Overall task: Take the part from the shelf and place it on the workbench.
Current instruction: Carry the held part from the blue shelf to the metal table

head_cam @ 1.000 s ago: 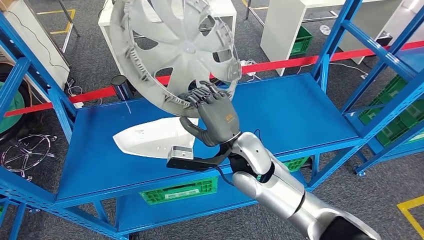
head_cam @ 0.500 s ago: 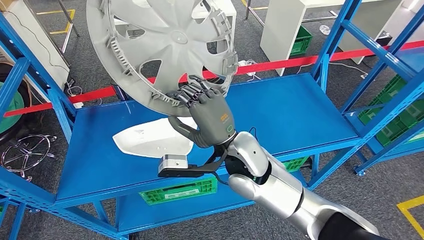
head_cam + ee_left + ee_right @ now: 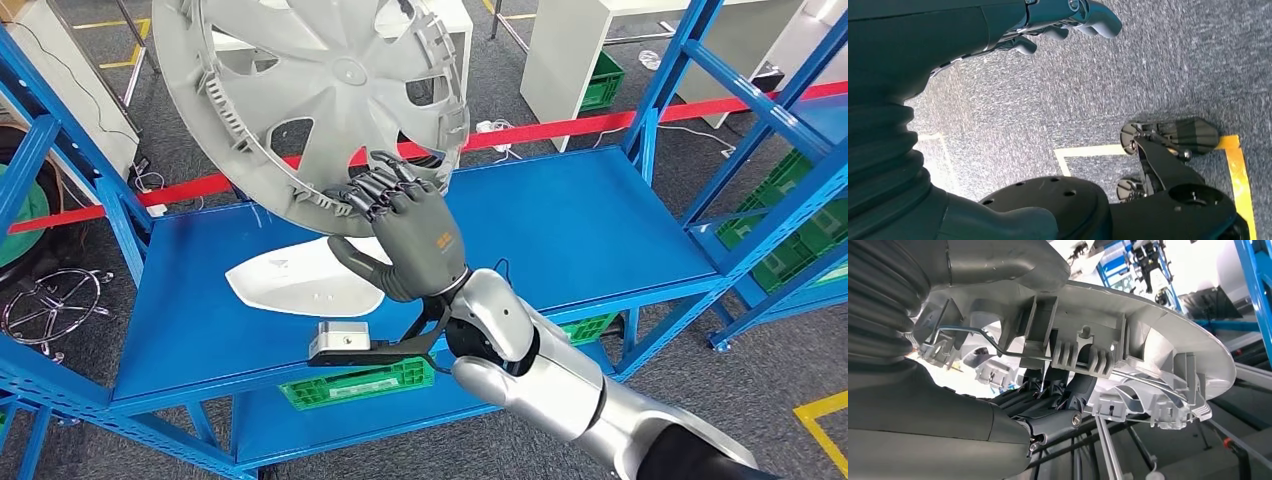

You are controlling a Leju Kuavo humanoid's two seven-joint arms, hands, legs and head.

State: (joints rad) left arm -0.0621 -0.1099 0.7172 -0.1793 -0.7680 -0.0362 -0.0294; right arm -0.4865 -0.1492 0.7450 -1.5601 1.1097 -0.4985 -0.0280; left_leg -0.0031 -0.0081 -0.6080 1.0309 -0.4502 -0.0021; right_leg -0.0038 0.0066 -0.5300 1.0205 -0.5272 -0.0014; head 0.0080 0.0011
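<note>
the right robot hand (image 3: 415, 240) grips the lower rim of the grey wheel cover (image 3: 310, 95), raised clear above the blue shelf (image 3: 560, 215); keeping that grip firm and the swing slow should stop the wide part catching the shelf uprights.

Grey spoked wheel cover (image 3: 310, 95) (ribbed inner side showing) tilts upright above the blue shelf (image 3: 600, 220).

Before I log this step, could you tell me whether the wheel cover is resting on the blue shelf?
No, the right hand holds the wheel cover by its rim, lifted above the blue shelf.
</note>
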